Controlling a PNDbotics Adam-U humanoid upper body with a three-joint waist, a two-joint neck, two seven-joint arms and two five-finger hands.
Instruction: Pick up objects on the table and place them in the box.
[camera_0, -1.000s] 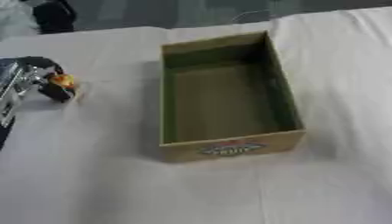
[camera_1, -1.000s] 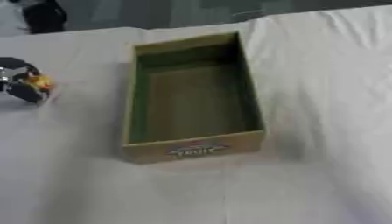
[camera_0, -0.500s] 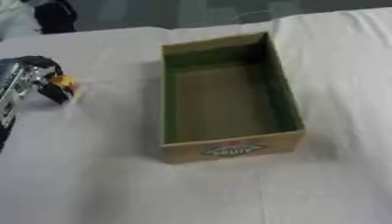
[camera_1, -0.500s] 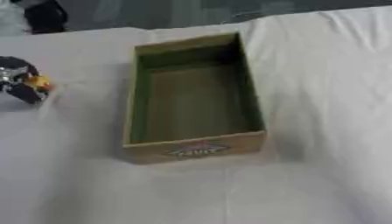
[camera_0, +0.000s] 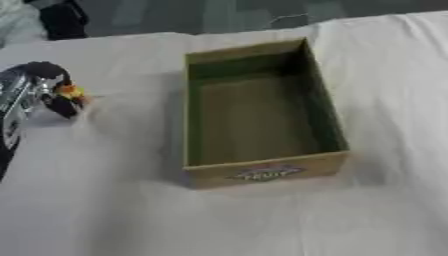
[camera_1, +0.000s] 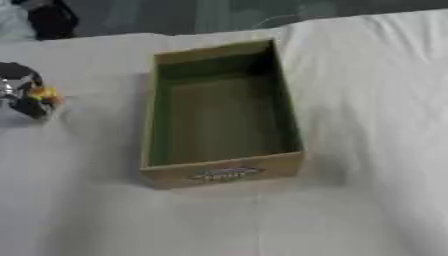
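White cloth (camera_0: 114, 200), creased in places, covers the whole table; beyond its far edge lies a dark floor with a black shape at the upper left corner, too blurred to identify. Near the middle of the cloth stands an open rectangular cardboard box (camera_0: 262, 172), tan outside and greenish inside, long axis running away from the camera and slightly askew. Its near end wall carries a diamond-shaped printed label (camera_0: 260, 173), lettering unreadable. Box interior (camera_0: 254, 117) shows only bare floor and walls. At the left edge of the left eye view, the robot's left hand (camera_0: 45, 90), black with silver parts, comes in low over the cloth, well apart from the box and level with its far half. Its fingers are curled around a small yellow-orange object (camera_0: 70, 92), of which only a bright patch shows between the dark fingers; shape cannot be made out. Whether the hand touches the cloth cannot be told, though a soft shadow lies just beneath it. Silver forearm segment (camera_0: 10, 107) runs off the left margin. Right eye view shows the same hand nearer its left border. Right hand appears in neither view.
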